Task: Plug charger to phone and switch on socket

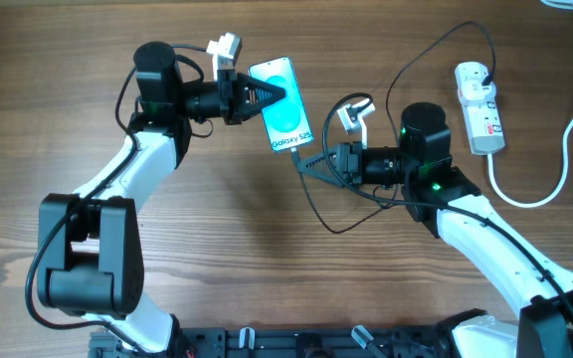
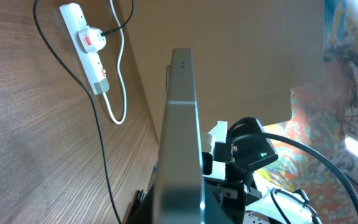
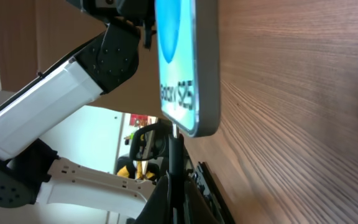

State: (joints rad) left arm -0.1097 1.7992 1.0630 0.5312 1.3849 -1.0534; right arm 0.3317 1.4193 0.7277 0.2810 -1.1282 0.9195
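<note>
phone [image 1: 291, 119]: centre-far, left gripper [image 1: 267, 99] clamped across its thickness; rigid, slick glass | charger [image 1: 311, 199]: limp, light; right gripper [image 1: 308, 164] pinching the stiff plug at the phone's near end, the best hold | socket [image 1: 478, 107]: far right, untouched

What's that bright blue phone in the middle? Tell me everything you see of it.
The phone is a slim flat slab with a metallic-looking rim. It faces screen up, glowing cyan with a pale oval and "Galaxy S25" text. The left gripper clamps one long edge. The right gripper holds the charger plug at its bottom edge.
</note>
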